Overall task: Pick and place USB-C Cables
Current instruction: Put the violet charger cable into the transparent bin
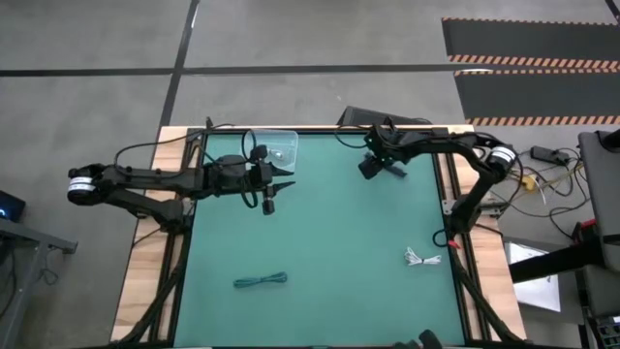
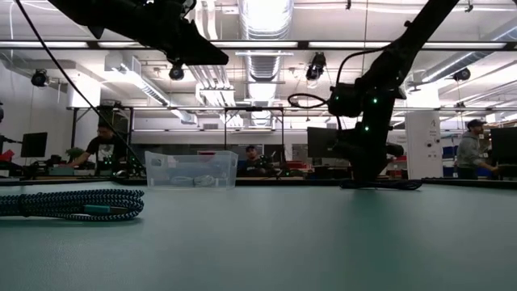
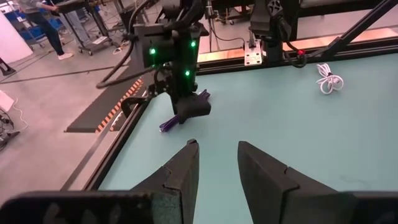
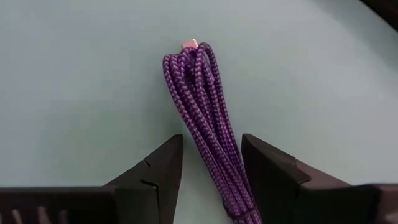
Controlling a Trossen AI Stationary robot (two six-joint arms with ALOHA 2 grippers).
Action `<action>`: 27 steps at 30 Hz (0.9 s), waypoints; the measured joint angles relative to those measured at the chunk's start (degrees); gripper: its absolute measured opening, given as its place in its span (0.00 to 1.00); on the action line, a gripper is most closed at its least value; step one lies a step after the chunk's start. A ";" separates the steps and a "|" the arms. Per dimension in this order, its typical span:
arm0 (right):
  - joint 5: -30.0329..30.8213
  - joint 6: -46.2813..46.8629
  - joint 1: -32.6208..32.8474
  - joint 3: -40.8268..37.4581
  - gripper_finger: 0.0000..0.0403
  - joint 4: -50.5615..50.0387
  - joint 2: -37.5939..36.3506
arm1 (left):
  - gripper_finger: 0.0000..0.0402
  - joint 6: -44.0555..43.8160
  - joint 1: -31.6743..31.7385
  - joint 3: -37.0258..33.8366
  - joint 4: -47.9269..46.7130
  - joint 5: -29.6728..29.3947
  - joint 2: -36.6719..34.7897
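A purple braided USB-C cable (image 4: pixel 208 124) lies between the right gripper's (image 4: pixel 211 168) spread fingers, awaiting the pinch, while the left gripper (image 3: pixel 217 171), also spread, hovers beside the clear bin (image 1: pixel 276 147).

A purple braided cable (image 4: pixel 208 118) is lying bundled on the green mat between my right fingers, near the far edge. A teal cable (image 1: pixel 261 281) is lying bundled near the front edge. A white cable (image 1: pixel 422 258) is lying coiled toward the right edge.
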 joint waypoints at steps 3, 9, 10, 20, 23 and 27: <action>0.18 -0.63 0.03 0.50 0.37 0.00 1.04 | 0.24 -0.01 0.00 0.00 0.01 0.00 0.00; -0.13 -0.58 0.09 0.72 0.28 0.02 1.72 | 0.24 -0.05 0.00 0.00 0.16 0.00 0.00; -0.23 -0.58 0.09 0.72 0.26 0.06 1.70 | 0.24 -0.08 0.00 -0.02 0.16 0.00 0.00; -0.33 -1.31 0.12 0.53 0.06 0.27 0.75 | 0.24 -0.30 0.00 -0.04 0.16 0.00 0.00; 0.19 -1.66 0.09 0.42 0.05 -0.17 -0.19 | 0.24 -0.36 0.00 -0.04 0.21 0.00 0.00; 0.24 -2.52 0.22 0.42 0.04 -0.04 -1.80 | 0.24 -0.38 -0.02 -0.04 0.31 0.00 0.00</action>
